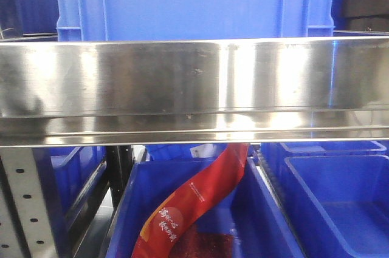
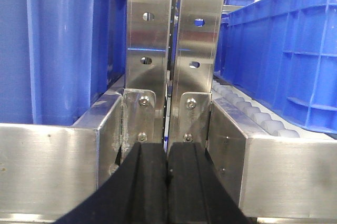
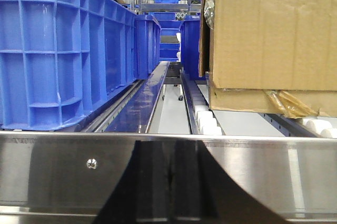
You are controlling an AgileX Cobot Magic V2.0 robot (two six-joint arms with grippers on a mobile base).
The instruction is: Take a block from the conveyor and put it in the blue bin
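The block, a long limp red packet (image 1: 197, 200) with white printing, leans slantwise inside the middle blue bin (image 1: 264, 215) in the front view; its top end is hidden behind a steel rail. No gripper shows in that view. My left gripper (image 2: 167, 150) is shut with nothing between its black fingers, and faces two perforated steel uprights (image 2: 171, 50). My right gripper (image 3: 170, 145) is shut and empty, close in front of a steel bar (image 3: 63, 166). The conveyor belt is out of view.
A wide steel rail (image 1: 194, 88) crosses the front view, with a ribbed blue crate (image 1: 194, 3) behind it. More blue bins stand right (image 1: 340, 209) and left (image 1: 73, 173). A cardboard box (image 3: 268, 34) sits on white rollers (image 3: 208, 121). Ribbed crates (image 2: 295, 50) (image 3: 58, 50) flank both wrists.
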